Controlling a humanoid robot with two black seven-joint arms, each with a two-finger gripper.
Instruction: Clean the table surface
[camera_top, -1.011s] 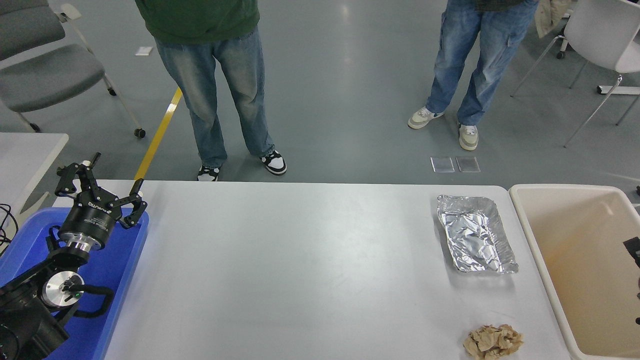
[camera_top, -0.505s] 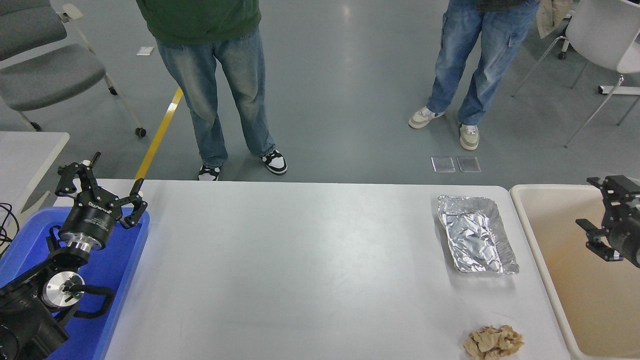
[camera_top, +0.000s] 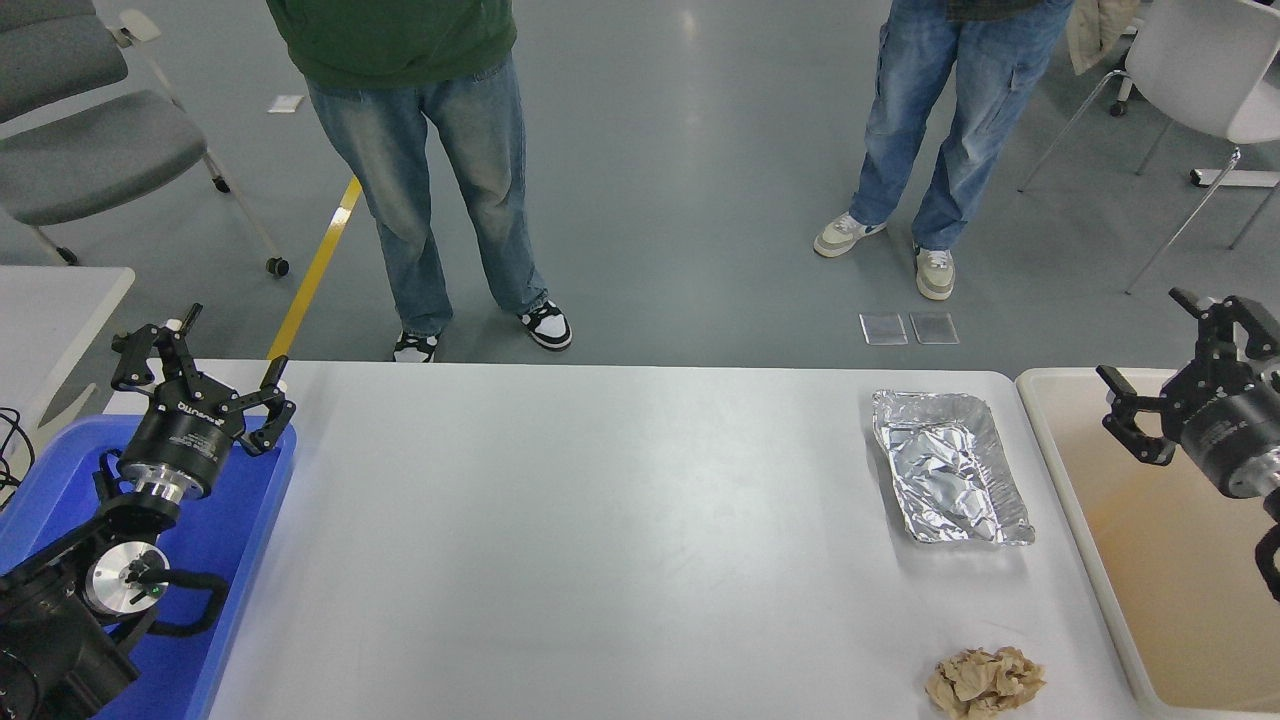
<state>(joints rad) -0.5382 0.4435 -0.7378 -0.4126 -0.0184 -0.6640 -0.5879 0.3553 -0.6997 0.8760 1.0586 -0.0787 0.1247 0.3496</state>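
- Head view: right tool (camera_top: 1172, 372), jaws apart and empty, hangs over the beige bin (camera_top: 1100, 530).
- Left tool (camera_top: 205, 350), jaws apart, over the blue tray (camera_top: 262, 505); its white lettering is unreadable.
- Counter (camera_top: 600, 540) carries a foil tray (camera_top: 950, 480) and crumpled brown paper (camera_top: 985, 682).

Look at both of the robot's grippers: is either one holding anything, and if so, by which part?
Nothing is held. The left gripper is open over the blue tray; the right gripper is open above the beige bin. The foil tray and crumpled paper lie untouched.

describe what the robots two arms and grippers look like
Both arms are black. The left gripper has skeletal black linkage fingers on a round black body with white lettering, a silver ring below it, a silver disc at a joint and a black cable. The right gripper looks alike: black linkage fingers, a round black body, a silver ring.
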